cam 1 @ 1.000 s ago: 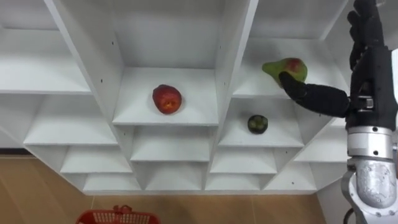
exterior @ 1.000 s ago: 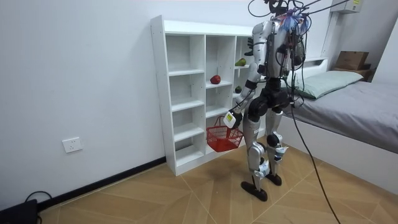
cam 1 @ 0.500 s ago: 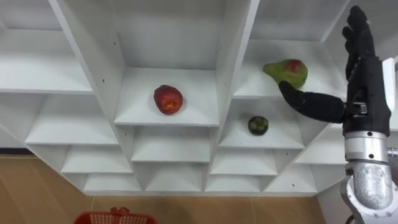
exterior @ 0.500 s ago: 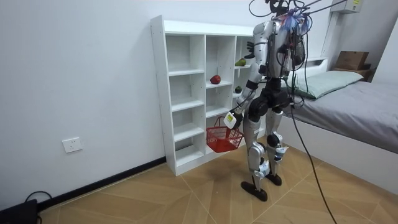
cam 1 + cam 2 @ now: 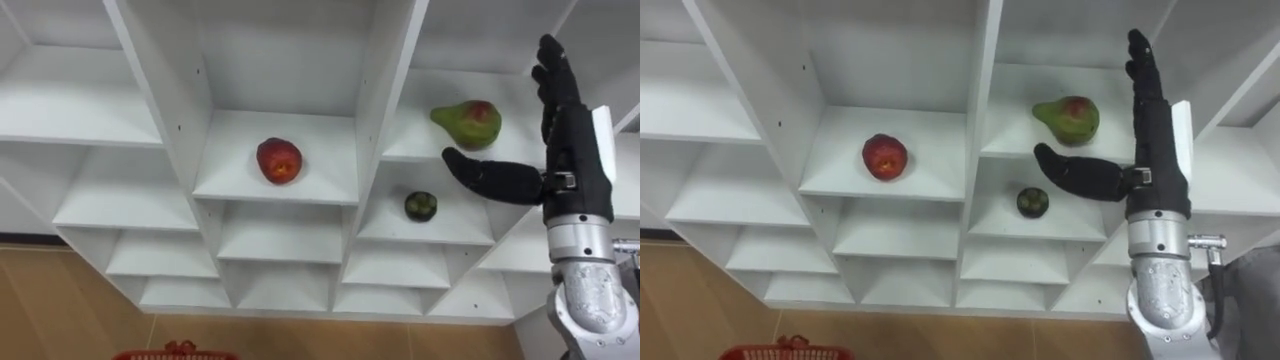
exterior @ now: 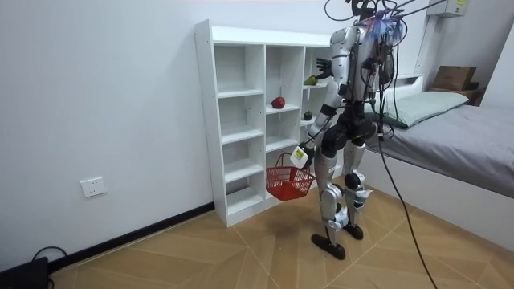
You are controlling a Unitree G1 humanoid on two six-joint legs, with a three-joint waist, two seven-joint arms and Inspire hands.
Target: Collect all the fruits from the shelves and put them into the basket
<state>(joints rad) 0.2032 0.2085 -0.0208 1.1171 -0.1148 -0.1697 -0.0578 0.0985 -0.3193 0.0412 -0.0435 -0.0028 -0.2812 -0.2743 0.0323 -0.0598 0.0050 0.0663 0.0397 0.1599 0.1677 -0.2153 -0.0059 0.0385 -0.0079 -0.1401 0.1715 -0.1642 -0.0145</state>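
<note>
Closet (image 5: 290, 190): white, robot before it.
Pear (image 5: 467, 122): right column (apple (image 5: 279, 160): middle column).
Right hand (image 5: 575, 160): fingers wide, beside pear.
Left hand (image 6: 299, 154): curled round basket (image 6: 289, 183) handle.

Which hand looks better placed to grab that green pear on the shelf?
The right hand: it is open and raised just beside the pear, while the left hand is low at the red basket.

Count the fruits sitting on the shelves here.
3. Red apple, middle column; pear, right column, beside the open right robot hand; small dark fruit on the shelf below. Cropped shelves might hide more.
</note>
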